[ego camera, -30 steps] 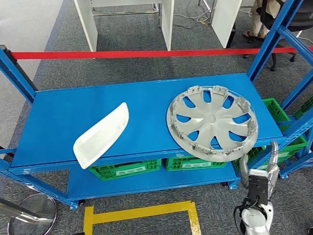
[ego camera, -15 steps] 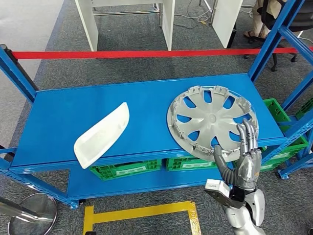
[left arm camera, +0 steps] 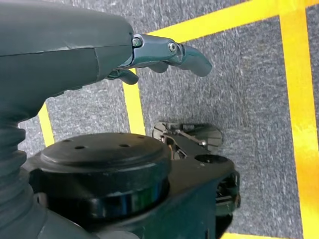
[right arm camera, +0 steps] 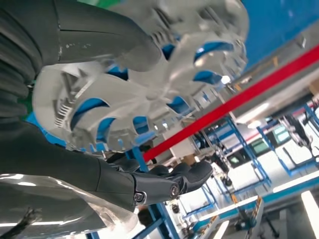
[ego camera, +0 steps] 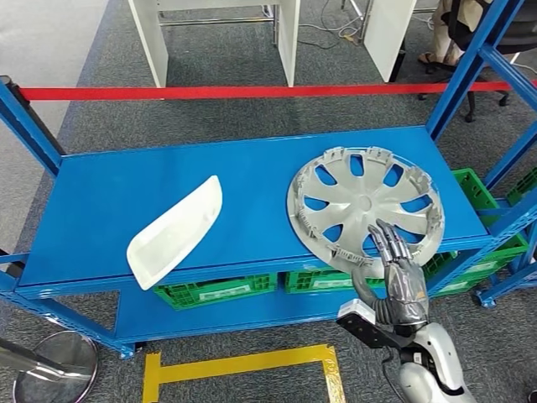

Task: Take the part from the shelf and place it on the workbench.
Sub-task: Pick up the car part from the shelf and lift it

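A silver hubcap (ego camera: 355,206) lies flat on the right half of the blue shelf (ego camera: 253,176), its front rim jutting over the shelf edge. My right hand (ego camera: 396,277) reaches in at that front rim, fingers spread above it and thumb below. In the right wrist view the hubcap (right arm camera: 150,94) rim sits between the thick thumb and the dark fingers (right arm camera: 161,184), which stand apart from it. A white curved part (ego camera: 174,231) lies on the shelf's left front. My left hand (left arm camera: 75,55) hangs over the floor with its fingers stretched out, holding nothing.
Green crates (ego camera: 215,290) stand on part of the lower shelf level. Blue uprights (ego camera: 466,67) frame the shelf on the right. A red tape barrier (ego camera: 253,92) runs behind it, with white desks and a seated person (ego camera: 443,34) beyond. Yellow floor marking (ego camera: 241,365) lies in front.
My right hand rose from below the shelf's right front corner and moved left and forward, ending over the hubcap's front rim. The hubcap and white part stayed put.
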{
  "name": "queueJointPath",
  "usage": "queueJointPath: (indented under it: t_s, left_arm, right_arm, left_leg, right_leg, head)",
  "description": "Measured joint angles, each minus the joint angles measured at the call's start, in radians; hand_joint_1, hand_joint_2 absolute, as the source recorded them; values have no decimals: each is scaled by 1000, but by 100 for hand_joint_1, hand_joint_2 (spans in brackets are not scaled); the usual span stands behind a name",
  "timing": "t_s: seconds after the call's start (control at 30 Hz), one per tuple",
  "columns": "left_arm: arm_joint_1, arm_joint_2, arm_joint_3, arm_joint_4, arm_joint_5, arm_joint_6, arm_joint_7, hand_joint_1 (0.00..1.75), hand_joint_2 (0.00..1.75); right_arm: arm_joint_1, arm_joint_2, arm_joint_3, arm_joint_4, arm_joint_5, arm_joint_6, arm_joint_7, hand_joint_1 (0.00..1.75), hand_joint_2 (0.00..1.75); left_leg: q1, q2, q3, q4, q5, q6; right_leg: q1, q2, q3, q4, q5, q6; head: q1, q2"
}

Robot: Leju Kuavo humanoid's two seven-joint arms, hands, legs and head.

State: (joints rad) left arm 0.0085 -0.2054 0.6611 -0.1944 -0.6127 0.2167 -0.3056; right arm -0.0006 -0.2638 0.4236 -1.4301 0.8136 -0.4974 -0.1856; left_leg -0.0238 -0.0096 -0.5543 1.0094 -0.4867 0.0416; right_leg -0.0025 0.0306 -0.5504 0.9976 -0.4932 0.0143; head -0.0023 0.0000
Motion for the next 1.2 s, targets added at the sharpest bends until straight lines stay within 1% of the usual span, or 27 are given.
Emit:
queueJointPath:
  t_s: [0.23,0.43,0.63,0.9,1.2]
  left_arm:
    - [0,1,0,10,-3,4,-14,0,175]
    - [0,1,0,16,-4,5,-24,0,175]
    - [-3,7,0,40,7,7,-51,0,175]
    - [-20,21,0,93,25,18,-74,0,175]
    - [-21,22,0,95,26,18,-74,0,175]
  right_arm:
    - [16,-35,19,-20,22,37,38,0,175]
    - [22,-49,30,-26,44,40,58,0,175]
    - [26,-53,31,-31,201,-3,168,0,175]
    - [31,-53,28,-29,302,23,277,0,175]
    - [31,-53,28,-29,307,24,281,0,175]
  left_leg:
    - [0,0,0,0,0,0]
    - [0,0,0,0,0,0]
    - [0,0,0,0,0,0]
    - [0,0,0,0,0,0]
    - [0,0,0,0,0,0]
  right_leg:
    - [0,0,0,0,0,0]
    - [0,0,0,0,0,0]
    - [0,0,0,0,0,0]
    - [0,0,0,0,0,0]
    - [0,0,0,0,0,0]
  head:
    - [0,0]
    - [0,0]
    - [0,0]
    - [0,0]
    - [0,0]
